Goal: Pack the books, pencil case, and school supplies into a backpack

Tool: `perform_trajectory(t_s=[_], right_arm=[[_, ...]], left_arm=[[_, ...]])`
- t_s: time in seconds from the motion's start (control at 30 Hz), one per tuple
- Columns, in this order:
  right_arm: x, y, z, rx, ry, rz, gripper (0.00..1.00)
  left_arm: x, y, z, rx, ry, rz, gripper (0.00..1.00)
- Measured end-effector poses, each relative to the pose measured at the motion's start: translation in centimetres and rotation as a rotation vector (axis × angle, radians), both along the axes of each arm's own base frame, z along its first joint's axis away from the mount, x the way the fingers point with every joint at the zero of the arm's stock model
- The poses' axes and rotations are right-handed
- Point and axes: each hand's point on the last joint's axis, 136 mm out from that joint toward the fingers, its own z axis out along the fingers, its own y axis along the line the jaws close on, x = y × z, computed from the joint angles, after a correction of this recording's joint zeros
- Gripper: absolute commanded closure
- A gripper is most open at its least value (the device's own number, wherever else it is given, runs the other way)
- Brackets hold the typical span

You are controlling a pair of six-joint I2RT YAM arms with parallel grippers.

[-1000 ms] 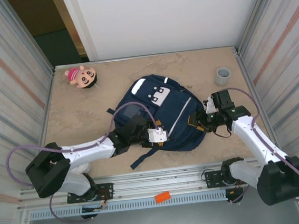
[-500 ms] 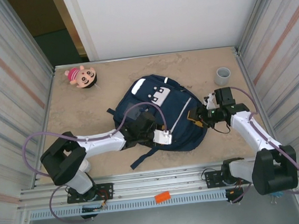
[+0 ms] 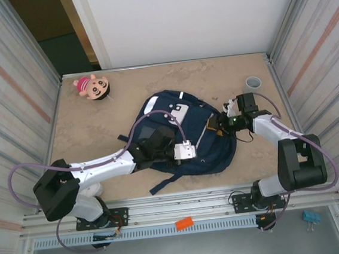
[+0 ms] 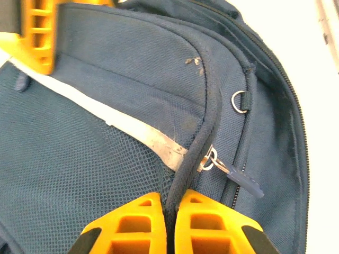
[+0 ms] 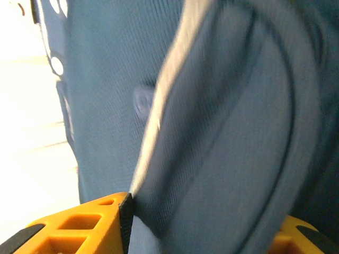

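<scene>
Backpack [image 3: 185, 134]: navy, lies mid-table [image 3: 86, 135], btwn the two arms.
L fingers [image 4: 132, 222]: pressed together, pinching the backpack's dark piped seam, just beside zip pull [image 4: 241, 180].
R fingers [image 5: 90, 225]: apart, w/ a thick fold of backpack fabric lying btwn them, at its right edge.
Writing: white patch [image 3: 178, 109] on backpack, marks too small to read.
Others: pink doll [image 3: 93, 86] far left, grey cup [image 3: 253, 83] far right; both apart from backpack.

Left arm [image 3: 101, 166], right arm [image 3: 276, 130]: white links, black joints, lilac cable [image 3: 13, 178]. Fingers [image 4: 135, 226] orange, rib cut-outs.
</scene>
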Motion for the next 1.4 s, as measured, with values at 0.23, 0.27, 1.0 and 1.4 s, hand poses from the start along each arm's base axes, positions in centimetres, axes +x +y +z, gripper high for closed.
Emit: perform_trajectory(t_s=[0.23,0.27,1.0,1.4], right_arm=[[2.5,-1.1,4.7,-0.091,-0.172,0.014,0.56],[2.2,-1.7,5.5,-0.123,-0.197,0.004,0.56],[-13.0,3.2,1.4,-0.425,-0.229,0.175,0.59],[-10.8,5.0,1.1,-0.514,-0.271,0.197,0.59]], left_arm=[[0.0,-0.5,-1.0,-0.055,0.196,0.194,1.0],[0.3,-0.6,-1.1,-0.066,0.232,0.229,1.0],[2.5,-2.8,-0.3,-0.284,0.831,0.477,1.0],[2.5,-3.0,-0.2,-0.296,0.875,0.49,1.0]])
